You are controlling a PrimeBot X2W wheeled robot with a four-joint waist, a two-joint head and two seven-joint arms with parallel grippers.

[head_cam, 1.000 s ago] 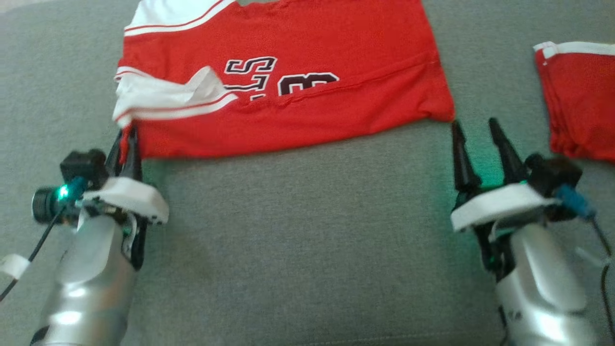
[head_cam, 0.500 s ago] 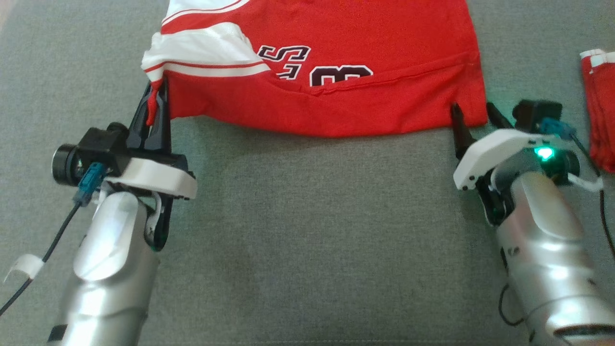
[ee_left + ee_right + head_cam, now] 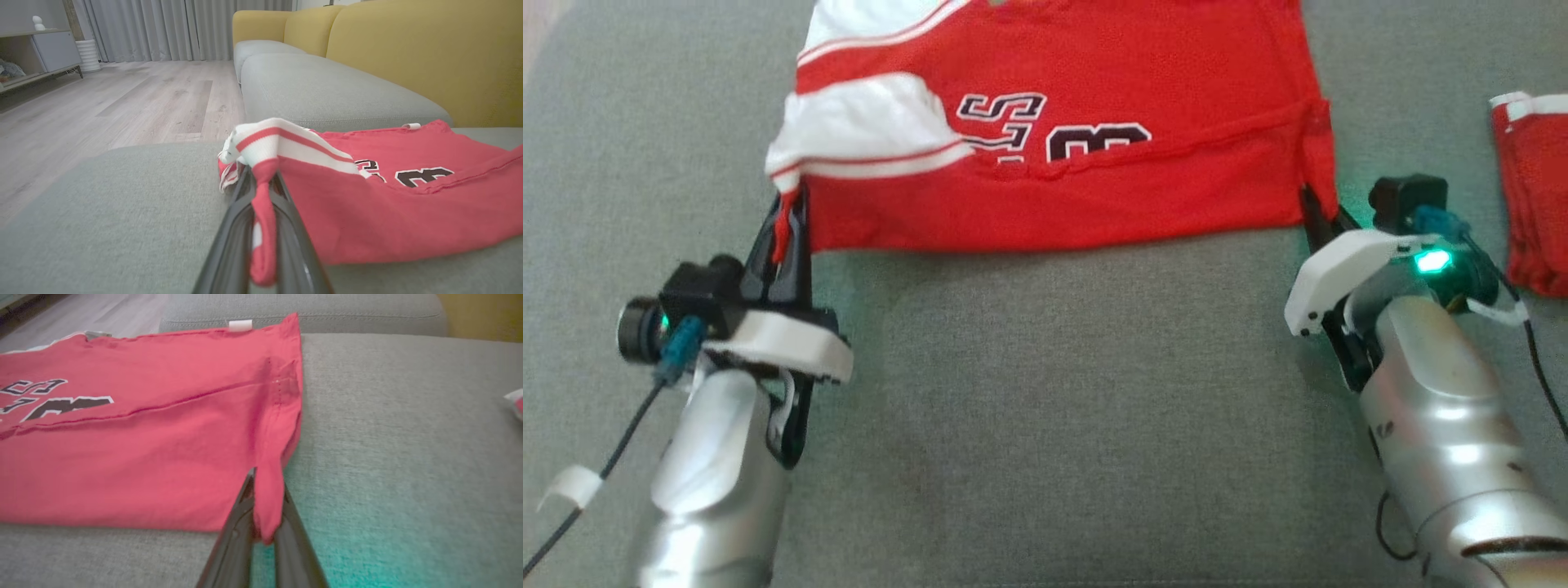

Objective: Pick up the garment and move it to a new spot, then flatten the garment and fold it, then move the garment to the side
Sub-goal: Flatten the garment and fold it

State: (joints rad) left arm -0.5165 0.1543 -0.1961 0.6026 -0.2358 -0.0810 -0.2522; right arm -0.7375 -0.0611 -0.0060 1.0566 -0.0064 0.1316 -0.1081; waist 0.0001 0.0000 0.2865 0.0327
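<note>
At the left, the left hand [image 3: 787, 222] is clenched on the white-striped corner of the red jersey [image 3: 1054, 184]. The jersey, a soft knit with black numerals, is spread on the grey woven sofa seat [image 3: 1045, 408]. Its near right corner is pinched by the right hand [image 3: 1319, 214]. Farther right another red cloth [image 3: 1531, 204] is laid. Yellow back cushions [image 3: 408, 49] and a wooden floor [image 3: 122, 94] are seen beyond.

A second ago my right gripper [image 3: 1321, 211] waited with fingers spread, just short of the garment [image 3: 1094, 196] — now it has closed on the near right corner, pinching the red cloth, and the near hem has pulled straighter.
</note>
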